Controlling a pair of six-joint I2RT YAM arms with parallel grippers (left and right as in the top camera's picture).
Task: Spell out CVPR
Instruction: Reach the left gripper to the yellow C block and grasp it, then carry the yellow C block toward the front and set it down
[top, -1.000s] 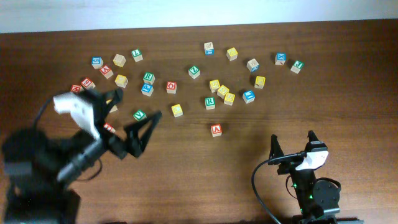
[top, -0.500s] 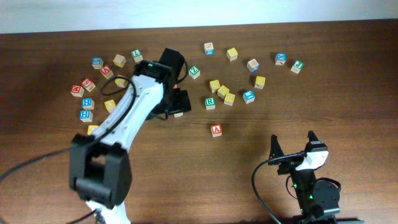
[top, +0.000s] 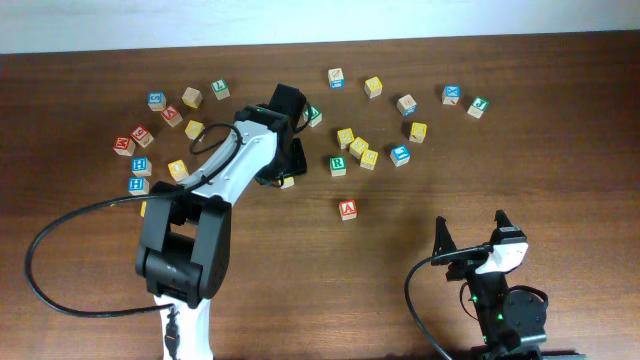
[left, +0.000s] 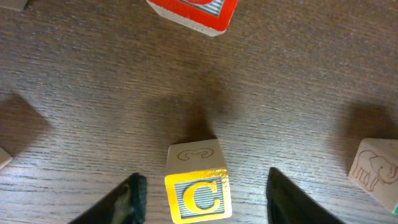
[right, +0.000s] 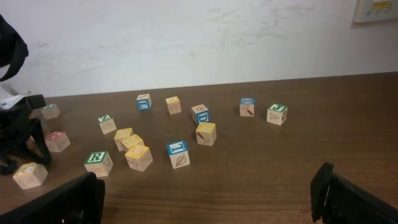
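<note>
A yellow C block (left: 196, 194) stands on the brown table between the two spread fingers of my left gripper (left: 208, 205), which is open and not touching it. In the overhead view the left gripper (top: 283, 174) hangs over that C block (top: 287, 183) at mid-table. The C block also shows at the left edge of the right wrist view (right: 28, 175). A green R block (top: 338, 165) lies to the right, and it also shows in the right wrist view (right: 98, 162). My right gripper (top: 470, 244) is open and empty near the front edge, as the right wrist view (right: 208, 202) also shows.
A red A block (top: 348, 209) lies alone in front of the R. A red block (left: 194, 10) is just beyond the C, and an elephant-picture block (left: 375, 165) is to its right. Several more letter blocks are scattered across the far half, from the far left (top: 139, 166) to the far right (top: 452, 95).
My left arm has swung from the front left across to mid-table and come down over the yellow C block. The right arm has not moved.
</note>
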